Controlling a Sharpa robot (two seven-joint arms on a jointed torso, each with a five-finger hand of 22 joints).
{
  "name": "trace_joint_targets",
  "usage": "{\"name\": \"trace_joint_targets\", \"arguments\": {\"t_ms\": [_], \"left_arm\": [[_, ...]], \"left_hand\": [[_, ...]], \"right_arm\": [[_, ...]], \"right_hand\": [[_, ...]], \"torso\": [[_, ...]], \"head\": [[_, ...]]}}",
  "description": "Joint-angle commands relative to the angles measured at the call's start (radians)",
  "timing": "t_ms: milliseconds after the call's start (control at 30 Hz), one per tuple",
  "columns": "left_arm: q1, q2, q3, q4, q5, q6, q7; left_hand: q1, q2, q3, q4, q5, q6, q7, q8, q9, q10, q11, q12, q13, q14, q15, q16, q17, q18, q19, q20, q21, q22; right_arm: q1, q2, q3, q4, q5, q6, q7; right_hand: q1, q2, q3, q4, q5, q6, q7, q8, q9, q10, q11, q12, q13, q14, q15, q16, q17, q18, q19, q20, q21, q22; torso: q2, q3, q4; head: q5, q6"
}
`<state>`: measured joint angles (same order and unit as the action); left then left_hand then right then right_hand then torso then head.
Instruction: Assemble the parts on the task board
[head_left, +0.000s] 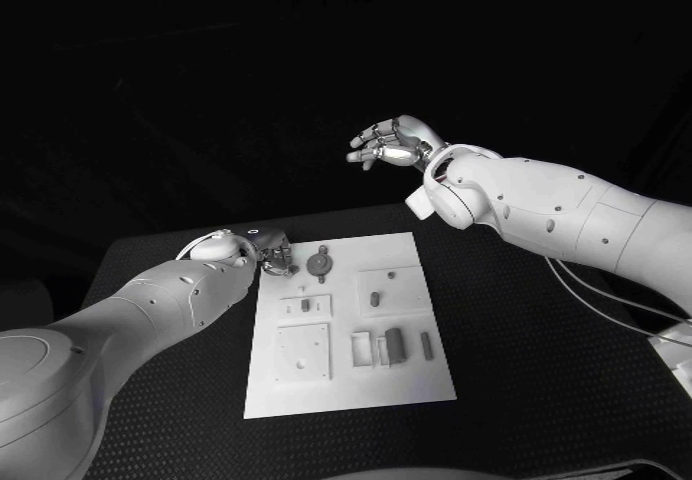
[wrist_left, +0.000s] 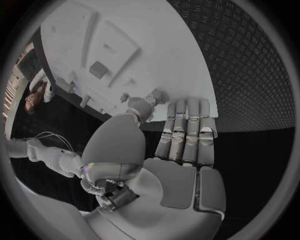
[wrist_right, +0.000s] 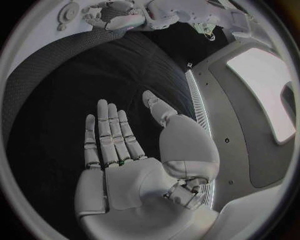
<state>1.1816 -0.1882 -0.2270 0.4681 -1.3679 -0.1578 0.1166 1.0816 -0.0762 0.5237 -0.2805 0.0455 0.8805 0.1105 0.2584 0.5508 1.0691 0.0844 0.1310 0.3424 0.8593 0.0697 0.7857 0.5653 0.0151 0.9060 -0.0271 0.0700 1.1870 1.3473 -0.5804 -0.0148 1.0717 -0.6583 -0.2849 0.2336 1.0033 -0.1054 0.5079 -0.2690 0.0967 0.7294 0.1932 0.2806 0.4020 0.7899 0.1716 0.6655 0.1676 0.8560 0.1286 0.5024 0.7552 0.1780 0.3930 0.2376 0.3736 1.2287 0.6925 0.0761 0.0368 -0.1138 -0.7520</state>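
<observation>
The white task board lies in the middle of the black table. A round grey part sits near its far left corner, with a small peg and a blocky part further along. My left hand rests at that far left corner, just beside the round part. Its fingers lie straight and together over the board's edge, the thumb apart, with nothing held. My right hand hangs high beyond the table's far side. Its palm is bare and the fingers are apart.
Raised square plates stand on the board's left half, and a slim part lies at its right. Cables trail under my right arm at the table's right. Black textured tabletop lies to the right of the board.
</observation>
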Motion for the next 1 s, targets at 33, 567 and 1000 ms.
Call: {"name": "trace_joint_targets", "arguments": {"t_ms": [33, 567, 1000], "left_arm": [[-0.023, 0.003, -0.006, 0.005, -0.008, 0.071, 0.004], [-0.036, -0.001, -0.007, 0.022, -0.008, 0.065, 0.022], [-0.059, -0.003, -0.007, 0.018, -0.009, 0.046, 0.02]], "left_hand": [[-0.002, 0.003, 0.003, -0.003, 0.003, 0.007, 0.0, 0.005, -0.002, 0.006, 0.001, -0.004, -0.003, 0.005, -0.001, 0.004, -0.001, -0.01, 0.008, -0.002, 0.004, 0.001], [0.022, -0.007, 0.008, -0.007, 0.004, 0.018, -0.003, 0.006, -0.009, 0.03, -0.002, -0.015, -0.011, 0.007, -0.002, 0.003, -0.003, -0.011, 0.008, -0.004, 0.003, 0.012], [0.034, -0.002, 0.012, -0.005, 0.004, 0.043, 0.009, 0.014, -0.014, 0.069, 0.004, -0.016, -0.011, 0.014, -0.004, 0.006, -0.003, -0.011, 0.014, -0.006, 0.003, 0.02]], "right_arm": [[0.001, 0.001, 0.001, 0.002, -0.005, 0.002, 0.006], [0.001, -0.001, 0.001, 0.003, -0.005, 0.002, 0.006], [0.001, -0.001, 0.001, 0.002, -0.005, 0.003, 0.006]], "right_hand": [[0.002, 0.006, 0.003, -0.001, -0.001, -0.007, 0.041, 0.005, -0.001, -0.004, 0.0, 0.007, -0.002, 0.009, 0.001, -0.003, -0.001, -0.016, 0.001, 0.0, -0.005, 0.001], [0.002, 0.006, 0.003, 0.0, -0.001, -0.007, 0.041, 0.005, -0.002, -0.003, -0.001, 0.007, -0.002, 0.009, 0.001, -0.003, -0.002, -0.016, 0.001, 0.0, -0.006, 0.002], [0.001, 0.006, 0.003, 0.001, -0.001, -0.007, 0.041, 0.005, -0.002, -0.003, -0.001, 0.008, -0.003, 0.009, 0.001, -0.003, -0.002, -0.016, 0.001, 0.0, -0.007, 0.003]], "torso": [[0.0, -0.0001, 0.0001], [-0.001, -0.0009, 0.0008], [-0.001, -0.001, 0.0006]], "head": [[-0.002, -0.004], [-0.003, -0.008], [-0.004, -0.013]]}}
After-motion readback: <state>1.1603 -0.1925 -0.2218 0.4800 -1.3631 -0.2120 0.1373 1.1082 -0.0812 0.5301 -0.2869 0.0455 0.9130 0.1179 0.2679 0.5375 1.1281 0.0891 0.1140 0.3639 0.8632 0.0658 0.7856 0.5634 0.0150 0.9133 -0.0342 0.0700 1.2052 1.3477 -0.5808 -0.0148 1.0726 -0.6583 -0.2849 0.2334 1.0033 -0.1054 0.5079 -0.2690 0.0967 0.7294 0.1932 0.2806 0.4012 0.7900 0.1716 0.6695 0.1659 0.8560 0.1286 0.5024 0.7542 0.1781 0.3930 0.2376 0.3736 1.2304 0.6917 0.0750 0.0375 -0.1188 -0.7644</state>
